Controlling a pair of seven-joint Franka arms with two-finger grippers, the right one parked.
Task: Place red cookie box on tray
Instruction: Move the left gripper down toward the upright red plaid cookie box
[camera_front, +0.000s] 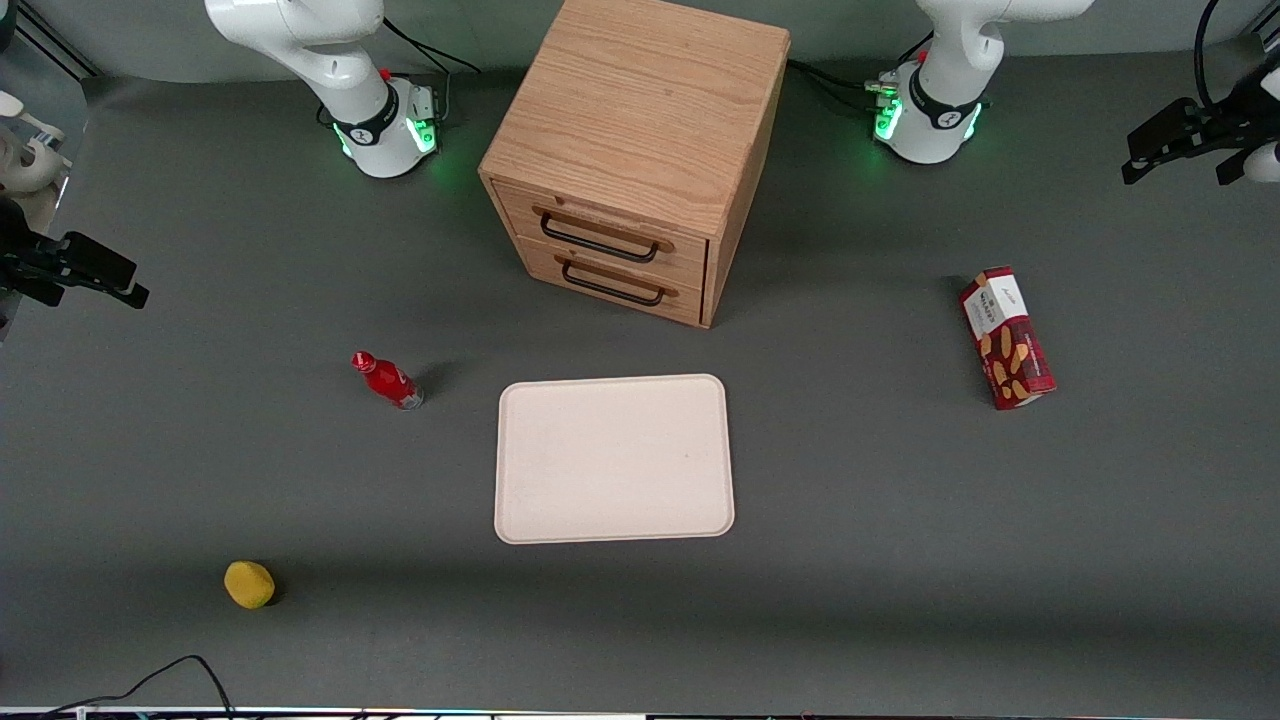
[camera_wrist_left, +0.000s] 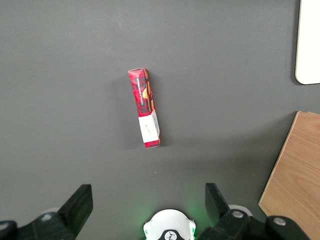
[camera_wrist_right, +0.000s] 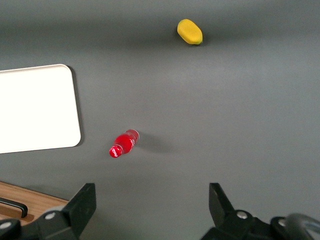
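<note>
Cardboard, slim and oblong: the red cookie box (camera_front: 1007, 338) lies flat on the table (camera_front: 900, 560) toward the working arm's end, well apart from the tray (camera_front: 614, 459), which sits in front of the wooden cabinet (camera_front: 632, 150). It looks light and fairly stiff, though a thin carton would probably dent under a hard squeeze, and its printed skin may be a little slick. The sensible hold is across the narrow width near the middle of its length, where the red pattern meets the white end panel (camera_wrist_left: 149, 127), so it hangs level. The gripper (camera_wrist_left: 148, 212) hovers high above the box with its fingers spread wide and nothing between them. A small red bottle (camera_front: 388, 381) and a yellow fruit, perhaps a lemon (camera_front: 249, 584), lie toward the parked arm's end.
</note>
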